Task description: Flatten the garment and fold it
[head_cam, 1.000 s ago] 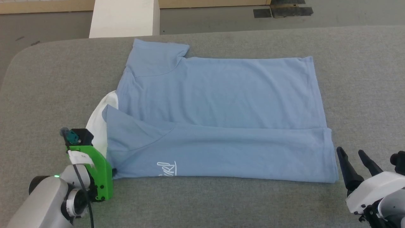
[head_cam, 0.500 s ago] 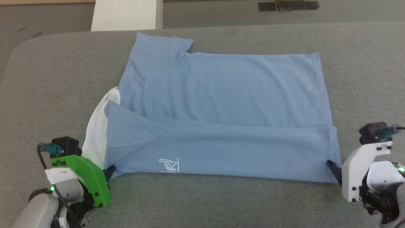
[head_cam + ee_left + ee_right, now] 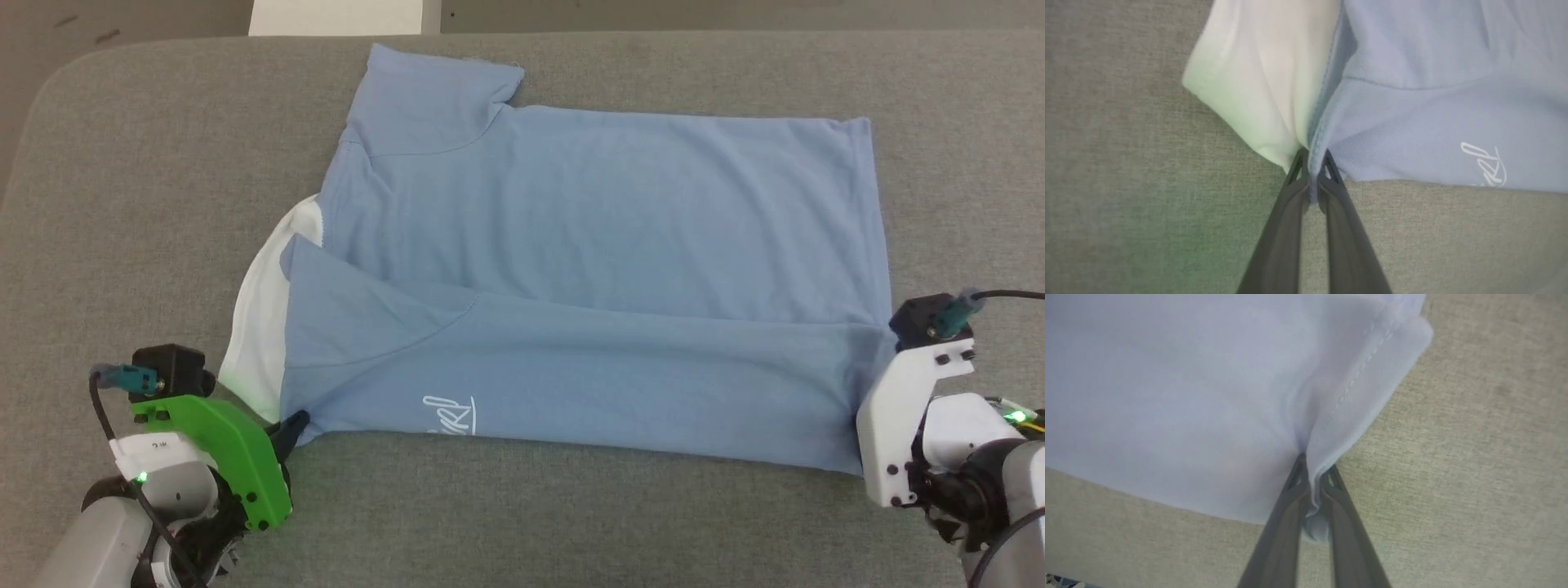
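The garment [image 3: 588, 269], a light blue T-shirt, lies spread on the grey table [image 3: 163, 204] with its near long edge folded over. Its white neck panel [image 3: 257, 327] shows at the left and a white logo [image 3: 449, 415] sits near the front edge. My left gripper [image 3: 292, 426] is shut on the garment's near left corner [image 3: 1312, 179], where the blue cloth meets the white panel. My right gripper [image 3: 1314, 477] is shut on the near right hem corner [image 3: 1347, 396], with cloth bunched between the fingers. In the head view the right wrist [image 3: 914, 408] hides those fingertips.
Bare grey table surface surrounds the garment on all sides. The table's rounded left corner [image 3: 49, 82] lies at the back left. A white block [image 3: 343, 16] stands beyond the far edge, on the floor.
The right gripper came in from the right and shut on the near right corner. The left gripper closed on the near left corner. The head camera tilted down, shifting the whole picture.
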Motion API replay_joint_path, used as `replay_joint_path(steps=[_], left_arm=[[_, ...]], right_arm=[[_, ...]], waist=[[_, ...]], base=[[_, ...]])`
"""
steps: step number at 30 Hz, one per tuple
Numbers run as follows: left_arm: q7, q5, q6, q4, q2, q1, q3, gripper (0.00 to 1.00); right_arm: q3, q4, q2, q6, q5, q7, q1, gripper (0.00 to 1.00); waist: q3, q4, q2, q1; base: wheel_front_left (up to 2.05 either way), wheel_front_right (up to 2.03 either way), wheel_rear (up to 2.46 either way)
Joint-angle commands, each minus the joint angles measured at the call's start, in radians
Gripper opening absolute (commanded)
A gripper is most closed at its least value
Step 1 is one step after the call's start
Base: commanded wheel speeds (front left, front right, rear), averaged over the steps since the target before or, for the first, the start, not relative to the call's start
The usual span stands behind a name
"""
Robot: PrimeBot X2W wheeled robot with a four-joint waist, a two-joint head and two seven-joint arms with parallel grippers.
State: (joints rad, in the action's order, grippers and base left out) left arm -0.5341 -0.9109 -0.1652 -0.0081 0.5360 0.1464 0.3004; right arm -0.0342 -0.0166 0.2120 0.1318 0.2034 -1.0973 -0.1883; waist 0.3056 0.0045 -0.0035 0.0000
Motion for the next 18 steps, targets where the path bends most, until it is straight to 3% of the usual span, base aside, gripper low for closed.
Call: replay_joint_path(steps=[1,5,10,18], left_arm=[[0.001,-0.005,0.001,0.018,-0.001,-0.01,-0.002,0.0],[0.005,-0.013,-0.001,0.014,-0.004,-0.012,-0.008,0.0],[-0.011,-0.013,-0.048,-0.076,0.016,-0.054,-0.024,0.0],[-0.053,-0.015,-0.115,-0.206,0.047,-0.18,-0.019,0.0]], right_arm=[[0.0,0.017,-0.01,-0.001,0.008,0.01,0.0,0.0],[-0.028,-0.003,0.002,-0.001,0.026,0.031,-0.012,0.0],[-0.082,-0.049,0.038,-0.001,0.076,0.017,0.011,0.0],[-0.132,-0.105,0.058,-0.001,0.108,-0.027,0.111,0.0]], waist=[[-0.02,-0.005,0.0035,0.0],[-0.074,-0.006,0.0035,0.0],[-0.182,0.006,0.0035,0.0],[-0.229,0.011,0.0035,0.0]], base=[[0.0,0.0,0.0],[0.0,0.0,0.0],[0.0,0.0,0.0],[0.0,0.0,0.0]])
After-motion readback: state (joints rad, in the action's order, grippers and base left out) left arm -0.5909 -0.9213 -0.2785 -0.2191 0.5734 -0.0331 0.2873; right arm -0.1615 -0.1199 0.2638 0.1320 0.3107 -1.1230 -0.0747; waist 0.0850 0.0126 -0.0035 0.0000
